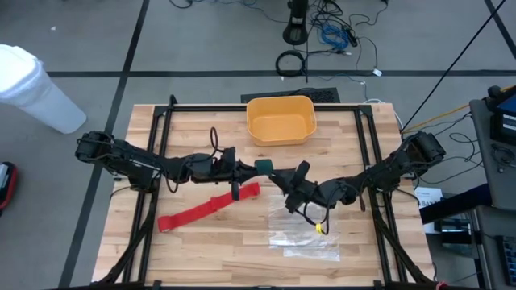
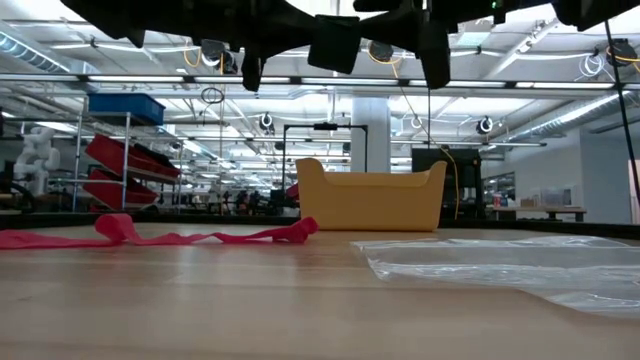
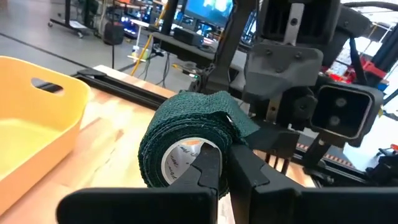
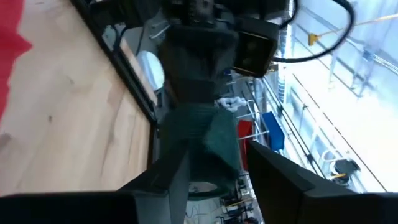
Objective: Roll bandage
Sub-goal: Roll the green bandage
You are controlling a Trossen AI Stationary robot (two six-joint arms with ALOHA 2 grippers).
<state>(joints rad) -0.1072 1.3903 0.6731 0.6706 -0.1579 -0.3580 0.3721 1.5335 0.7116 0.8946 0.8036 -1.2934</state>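
Looking straight down, the red bandage [image 1: 208, 208] is seen lying flat and unrolled on the table [image 1: 201, 258], just below the left arm. A dark green roll [image 1: 264, 167] is held above the table centre betw. both grippers. Left gripper [image 1: 246, 168] is pinched shut on this roll; both wrist views show its cardboard core [image 3: 180, 158]. Right gripper [image 1: 278, 173] meets the roll's loose end; fingers part-spread in right wrist view, grip can't be told. Yellow bin [image 1: 280, 119] and plastic bag [image 1: 306, 234] lie apart. Both arms are stretched inward.
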